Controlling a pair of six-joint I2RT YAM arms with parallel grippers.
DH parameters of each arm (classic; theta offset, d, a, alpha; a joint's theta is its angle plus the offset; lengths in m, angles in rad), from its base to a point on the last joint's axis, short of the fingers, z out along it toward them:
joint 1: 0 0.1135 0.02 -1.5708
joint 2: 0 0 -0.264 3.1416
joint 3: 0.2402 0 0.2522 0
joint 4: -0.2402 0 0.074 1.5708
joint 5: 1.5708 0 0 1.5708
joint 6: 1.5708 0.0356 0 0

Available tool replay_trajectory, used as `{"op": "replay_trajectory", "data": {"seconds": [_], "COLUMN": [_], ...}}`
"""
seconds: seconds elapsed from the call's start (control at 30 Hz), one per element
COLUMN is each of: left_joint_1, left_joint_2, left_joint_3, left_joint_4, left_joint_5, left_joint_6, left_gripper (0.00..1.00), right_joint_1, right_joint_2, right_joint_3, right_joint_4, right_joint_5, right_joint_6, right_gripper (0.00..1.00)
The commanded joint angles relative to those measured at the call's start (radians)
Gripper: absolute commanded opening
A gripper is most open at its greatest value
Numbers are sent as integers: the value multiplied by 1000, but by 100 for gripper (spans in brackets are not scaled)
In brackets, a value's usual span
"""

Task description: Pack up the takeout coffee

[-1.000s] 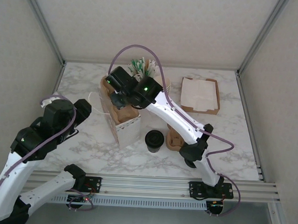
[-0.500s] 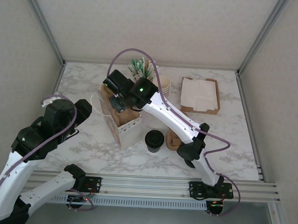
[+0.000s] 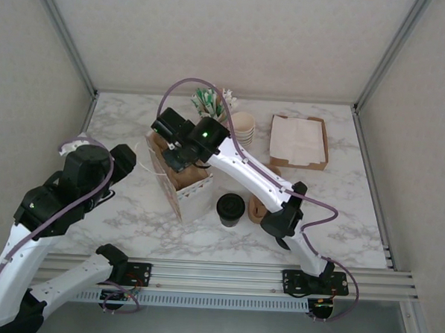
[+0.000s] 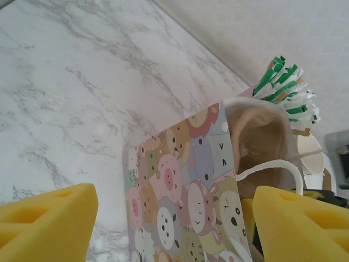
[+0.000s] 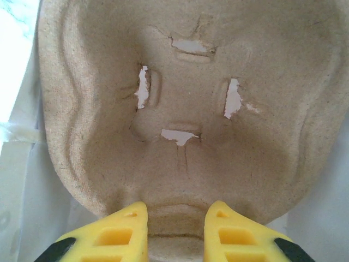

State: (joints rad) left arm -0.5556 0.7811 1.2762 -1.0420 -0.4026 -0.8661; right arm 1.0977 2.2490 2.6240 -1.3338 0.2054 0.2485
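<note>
Right gripper (image 5: 177, 232) is pinched tight on the rim of the brown moulded-pulp cup carrier (image 5: 180, 109), reaching into the open top of the cartoon-animal paper bag (image 3: 193, 198). The smart play looks like seating that carrier flat on the bag's floor, wells facing up, before letting go. Left gripper (image 4: 174, 218), fingers spread wide and empty, hovers to the left of the bag. And the black-lidded paper takeout coffee (image 3: 230, 208) stands just right of the bag, upright, lid on top, long axis vertical.
</note>
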Motion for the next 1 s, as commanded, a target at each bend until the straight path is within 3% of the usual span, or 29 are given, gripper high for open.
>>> {"op": "replay_trajectory", "data": {"seconds": [0.0,0.97], "left_joint_1": [-8,-8], "left_joint_2": [9,26], "left_joint_3": [31,9], "left_joint_4": [-35,-36], "left_joint_5": [-30,-17], "left_joint_6": [33,18], "left_gripper": [75,75], "right_joint_1": [10,0], "right_joint_2": [23,147], "right_joint_3": [30,26], "right_joint_4": [-35,-9], "right_joint_5": [-15,-53], "right_joint_6": [-23,-96], "right_gripper": [23,27]}}
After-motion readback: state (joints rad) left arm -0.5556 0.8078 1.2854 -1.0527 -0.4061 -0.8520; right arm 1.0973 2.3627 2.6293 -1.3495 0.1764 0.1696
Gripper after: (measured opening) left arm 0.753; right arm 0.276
